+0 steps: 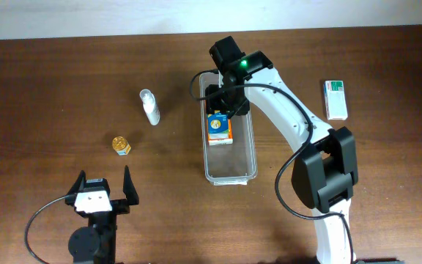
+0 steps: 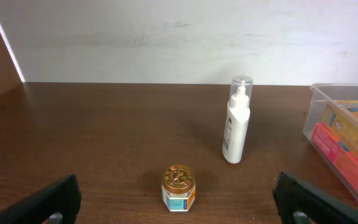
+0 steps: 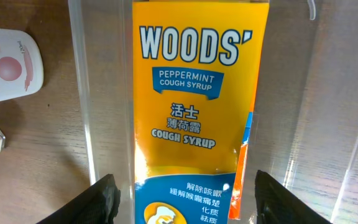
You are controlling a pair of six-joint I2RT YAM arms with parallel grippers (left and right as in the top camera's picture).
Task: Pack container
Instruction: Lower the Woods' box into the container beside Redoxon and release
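Observation:
The container [image 1: 231, 163] is a long clear plastic bin at the table's middle. An orange and blue cough syrup box [image 1: 220, 128] lies flat inside it, toward the far end. My right gripper [image 1: 226, 103] hovers over the bin's far end, just above the box. In the right wrist view its fingers [image 3: 185, 202] stand wide apart on both sides of the box [image 3: 197, 106], open, with the bin's wall [image 3: 95, 93] beside them. My left gripper [image 1: 107, 189] is open and empty near the front left edge.
A small gold-lidded jar [image 1: 121, 145] stands in front of the open left gripper [image 2: 176, 210]; it also shows in the left wrist view [image 2: 179, 186]. A white pump bottle [image 1: 150, 107] stands upright left of the bin. A white and green box [image 1: 335, 99] lies at the far right.

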